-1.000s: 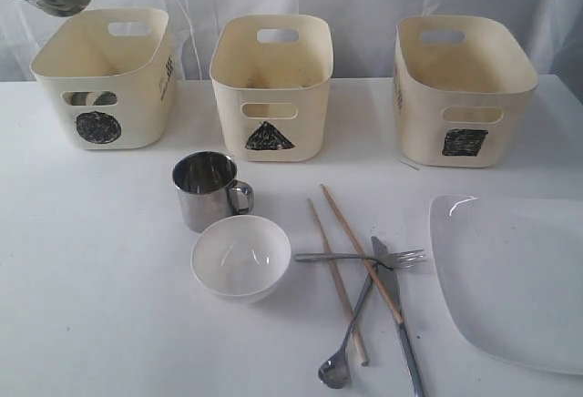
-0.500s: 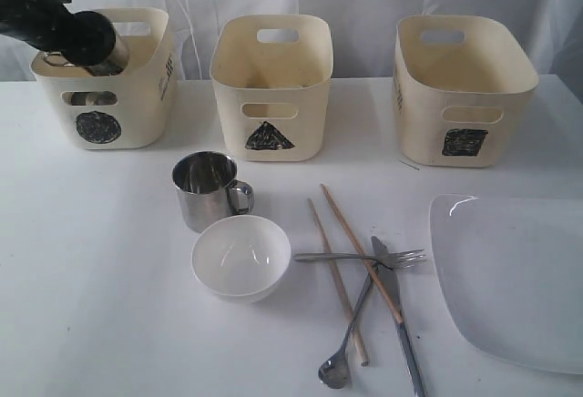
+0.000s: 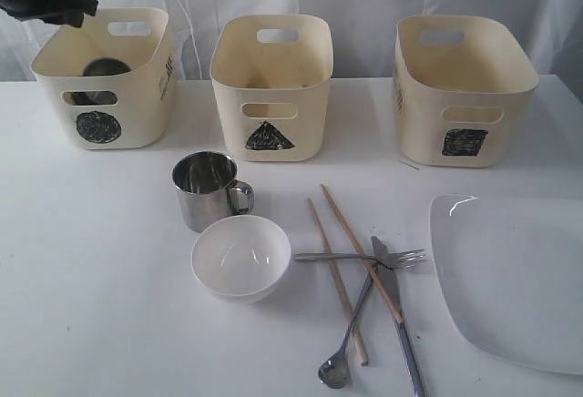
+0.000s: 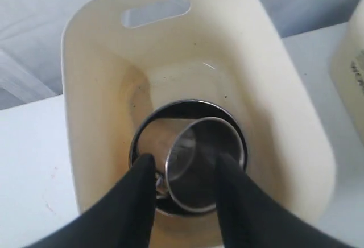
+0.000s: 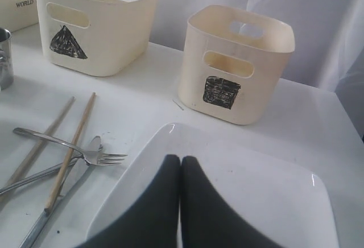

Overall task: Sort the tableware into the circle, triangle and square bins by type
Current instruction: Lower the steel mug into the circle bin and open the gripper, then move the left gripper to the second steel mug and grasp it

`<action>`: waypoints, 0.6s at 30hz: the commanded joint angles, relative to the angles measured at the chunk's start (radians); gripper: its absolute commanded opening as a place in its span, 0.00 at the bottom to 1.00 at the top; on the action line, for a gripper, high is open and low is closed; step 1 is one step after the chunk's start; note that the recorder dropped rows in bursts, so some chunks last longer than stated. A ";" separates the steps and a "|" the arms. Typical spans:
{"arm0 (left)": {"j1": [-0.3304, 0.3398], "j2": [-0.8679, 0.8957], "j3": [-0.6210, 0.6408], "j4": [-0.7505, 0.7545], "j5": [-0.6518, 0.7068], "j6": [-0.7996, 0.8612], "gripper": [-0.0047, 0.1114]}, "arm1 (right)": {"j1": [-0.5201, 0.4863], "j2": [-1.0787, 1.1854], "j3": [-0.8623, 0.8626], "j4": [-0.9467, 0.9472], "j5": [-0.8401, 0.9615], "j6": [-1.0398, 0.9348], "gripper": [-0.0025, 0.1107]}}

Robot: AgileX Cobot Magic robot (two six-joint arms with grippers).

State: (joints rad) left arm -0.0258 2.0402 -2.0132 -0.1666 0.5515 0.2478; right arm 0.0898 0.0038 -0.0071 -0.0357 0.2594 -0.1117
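The left gripper's [image 4: 185, 160] fingers [image 4: 136, 202] stand wide apart and grip nothing. Through the gap between them, the left wrist view shows a steel mug [image 4: 199, 168] lying tilted inside a steel bowl [image 4: 149, 140] on the floor of the circle bin [image 4: 96, 89], so that mug is delivered. In the exterior view this gripper hangs above the far-left corner of the circle bin, higher than its rim.

The right gripper's [image 5: 181, 160] fingers are pressed together with nothing between them, and it is held still well above the table, short of the white plate [image 5: 256, 191] on its near side.

As I judge it, the step in hand is clearing the bin and going for the next round piece. To do it well, keep the left fingers spread and rise straight up until they are well over the rim. Only then swing toward the near side, so the bin wall is not clipped.

The second mug [image 3: 208, 189] stands upright near the middle of the table [image 3: 91, 279]. The white bowl [image 3: 241, 256] is just beside it on the near side; whether they touch I cannot tell. Come down on the mug's far or left wall, away from its handle, to avoid nudging the bowl.

The chopsticks [image 3: 360, 242], fork [image 3: 364, 257], knife [image 3: 401, 324] and spoon [image 3: 344, 351] lie crossed together to the right. These probably belong in the triangle bin [image 3: 271, 87], leaving the plate for the square bin [image 3: 463, 96].
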 commanded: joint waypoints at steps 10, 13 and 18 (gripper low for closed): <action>-0.063 -0.419 0.502 -0.209 0.132 0.109 0.38 | 0.003 -0.004 0.007 0.001 0.002 0.003 0.02; -0.104 -0.458 0.610 -0.226 0.074 0.109 0.38 | 0.003 -0.004 0.007 0.001 0.002 0.003 0.02; -0.185 -0.444 0.703 -0.226 -0.030 0.111 0.41 | 0.003 -0.004 0.007 0.001 0.002 0.003 0.02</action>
State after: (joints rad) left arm -0.1673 1.5926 -1.3528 -0.3735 0.5813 0.3519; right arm 0.0898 0.0038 -0.0071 -0.0357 0.2614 -0.1117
